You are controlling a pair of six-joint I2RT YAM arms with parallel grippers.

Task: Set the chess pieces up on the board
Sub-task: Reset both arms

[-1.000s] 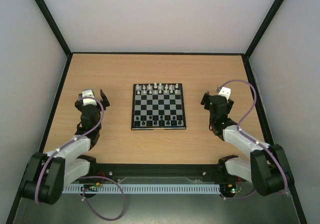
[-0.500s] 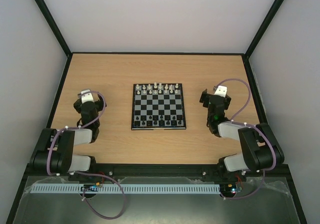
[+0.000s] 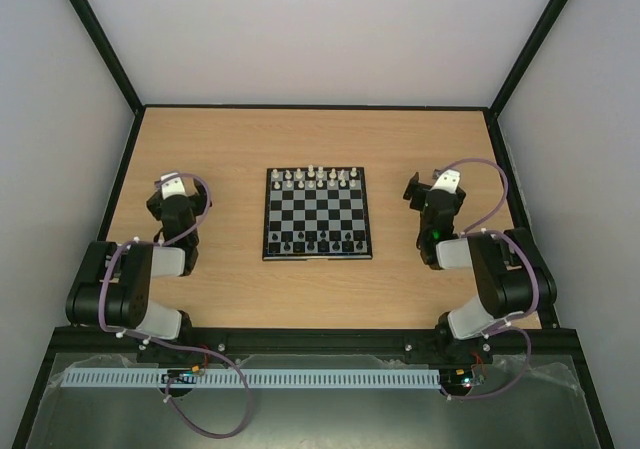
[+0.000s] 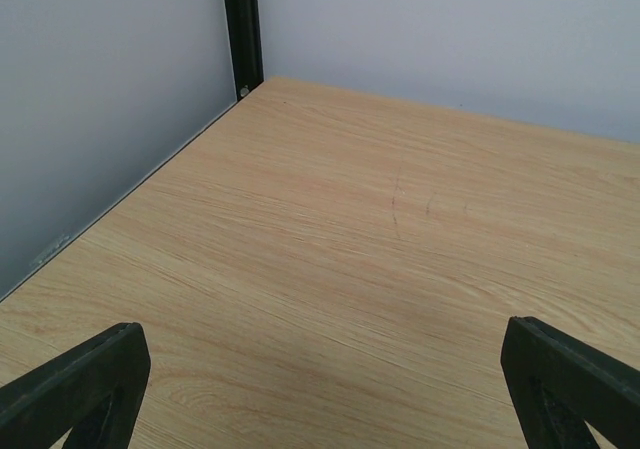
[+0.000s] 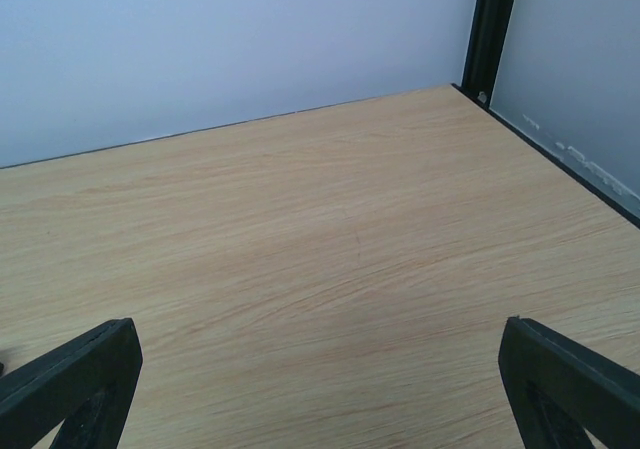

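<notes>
The board (image 3: 317, 215) lies in the middle of the table. Tiny black chess pieces (image 3: 316, 245) stand along its near rows, and small white pieces (image 3: 316, 177) along its far rows. My left gripper (image 3: 180, 199) is well to the left of the board, open and empty. My right gripper (image 3: 430, 193) is to the right of the board, open and empty. In the left wrist view the left gripper (image 4: 320, 334) shows only its two spread fingers (image 4: 85, 384) over bare wood. The right wrist view shows the right gripper (image 5: 317, 329) the same way. No piece shows in either wrist view, and only a bit of the board's dark edge shows at the left of the right one.
The wooden table (image 3: 230, 149) is enclosed by pale walls with black corner posts (image 3: 100, 39). The left wrist view shows the far left corner post (image 4: 242, 29), the right wrist view the far right one (image 5: 490, 29). Purple cables (image 3: 485, 174) loop over both arms.
Both arms' elbows have moved forward toward the table, rising. The grippers stayed beside the board, shifting slightly away from me, and remain open. The pieces have not moved.
</notes>
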